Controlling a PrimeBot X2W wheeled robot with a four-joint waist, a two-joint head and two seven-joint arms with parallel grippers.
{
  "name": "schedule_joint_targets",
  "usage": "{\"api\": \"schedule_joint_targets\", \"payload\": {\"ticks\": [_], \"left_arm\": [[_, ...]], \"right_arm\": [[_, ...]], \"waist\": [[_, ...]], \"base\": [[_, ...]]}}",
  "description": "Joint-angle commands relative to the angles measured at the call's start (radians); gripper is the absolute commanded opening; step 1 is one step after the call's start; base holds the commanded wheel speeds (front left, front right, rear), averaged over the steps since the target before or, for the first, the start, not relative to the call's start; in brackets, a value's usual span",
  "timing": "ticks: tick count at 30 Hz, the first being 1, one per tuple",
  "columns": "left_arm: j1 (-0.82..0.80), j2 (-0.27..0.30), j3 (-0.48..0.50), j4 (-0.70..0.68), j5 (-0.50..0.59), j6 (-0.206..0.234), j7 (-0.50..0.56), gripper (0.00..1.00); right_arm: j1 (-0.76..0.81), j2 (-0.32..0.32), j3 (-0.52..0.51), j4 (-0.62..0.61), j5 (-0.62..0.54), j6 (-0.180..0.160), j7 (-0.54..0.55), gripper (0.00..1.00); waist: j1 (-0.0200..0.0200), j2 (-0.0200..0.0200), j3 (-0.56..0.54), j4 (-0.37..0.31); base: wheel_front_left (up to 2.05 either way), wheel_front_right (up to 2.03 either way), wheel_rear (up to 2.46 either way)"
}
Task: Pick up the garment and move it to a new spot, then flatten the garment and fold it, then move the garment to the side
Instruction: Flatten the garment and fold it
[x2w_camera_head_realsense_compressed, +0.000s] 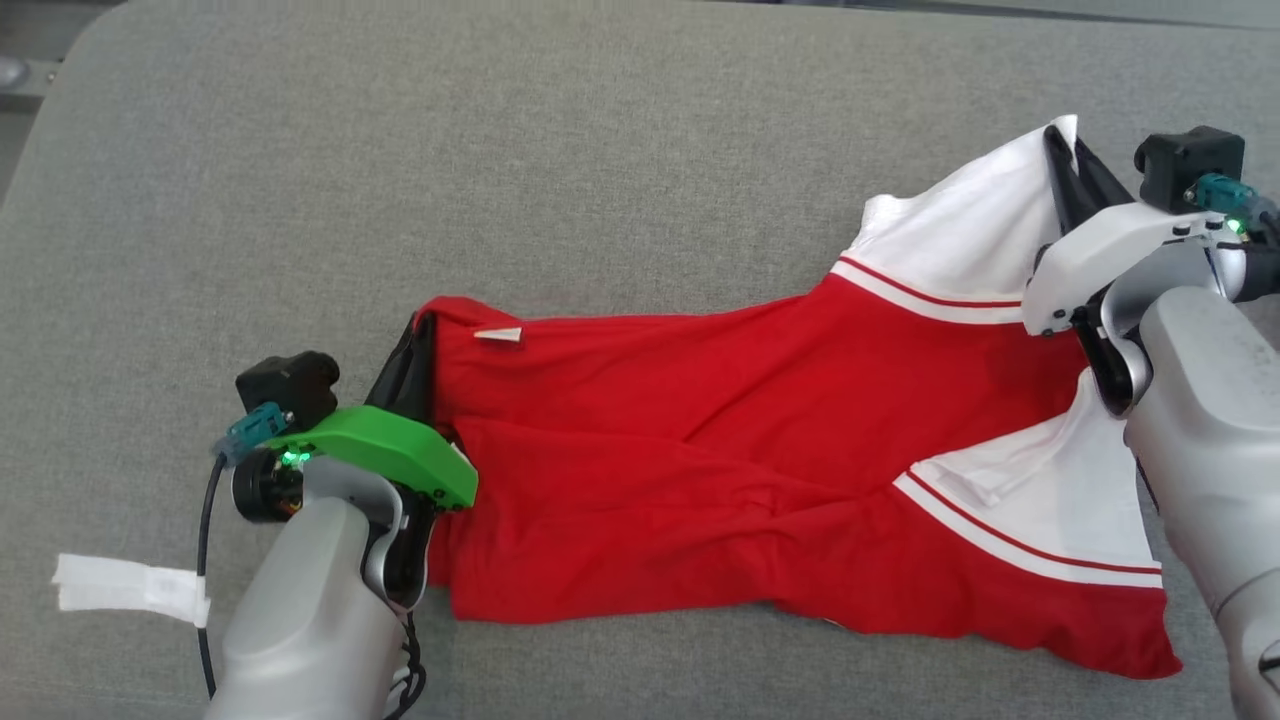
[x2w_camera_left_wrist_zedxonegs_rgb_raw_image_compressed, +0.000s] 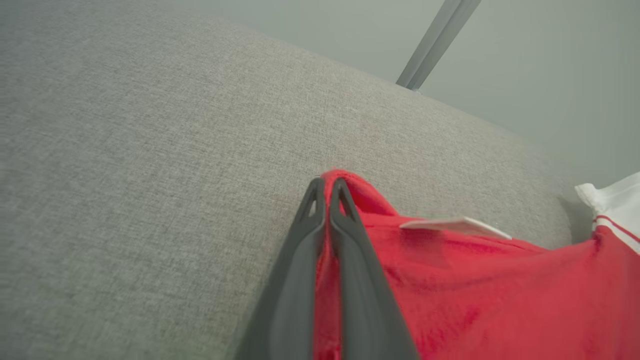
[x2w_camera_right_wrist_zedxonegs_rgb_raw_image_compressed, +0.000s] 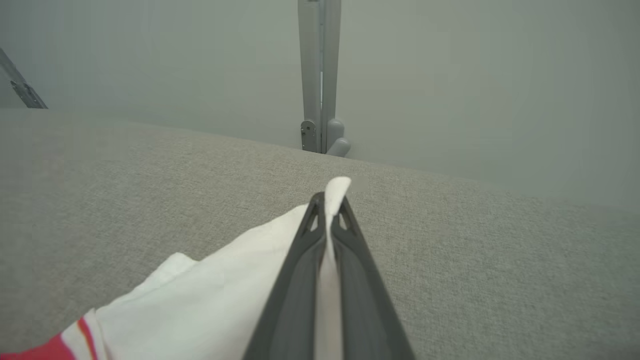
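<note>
Both sets of fingers (x2w_camera_left_wrist_zedxonegs_rgb_raw_image_compressed: 292, 290) on garment (x2w_camera_head_realsense_compressed: 700, 450)

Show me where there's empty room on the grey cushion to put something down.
The biggest bare patch is the grey cushion beyond the red and white garment, up to its far edge. A smaller one lies left of the garment, above the white tape strip. The middle and right are crowded with garment.

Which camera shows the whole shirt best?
The head view: the shirt lies stretched across the grey cushion, both ends in sight. The left wrist view shows its red edge pinched, the right wrist view its white corner pinched.
</note>
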Motion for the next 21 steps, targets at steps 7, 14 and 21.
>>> {"api": "schedule_joint_targets", "payload": {"ticks": [7, 14, 21], "left_arm": [[0.128, 0.023, 0.060, -0.061, 0.036, -0.002, -0.003, 0.00], [0.266, 0.015, 0.123, -0.139, 0.069, -0.002, -0.003, 0.00], [0.394, 0.004, 0.167, -0.160, 0.070, -0.002, -0.003, 0.00]], "right_arm": [[0.237, -0.035, -0.037, -0.301, 0.068, -0.002, -0.007, 0.00], [0.490, -0.045, -0.115, -0.515, 0.107, -0.002, -0.007, 0.00], [0.686, 0.008, -0.127, -0.595, 0.119, -0.002, -0.007, 0.00]], "waist": [[0.0000, 0.0091, -0.154, -0.080], [0.0000, 0.0091, -0.208, -0.101], [0.0000, 0.0091, -0.219, -0.124]], "base": [[0.00, 0.00, 0.00], [0.00, 0.00, 0.00], [0.00, 0.00, 0.00]]}}
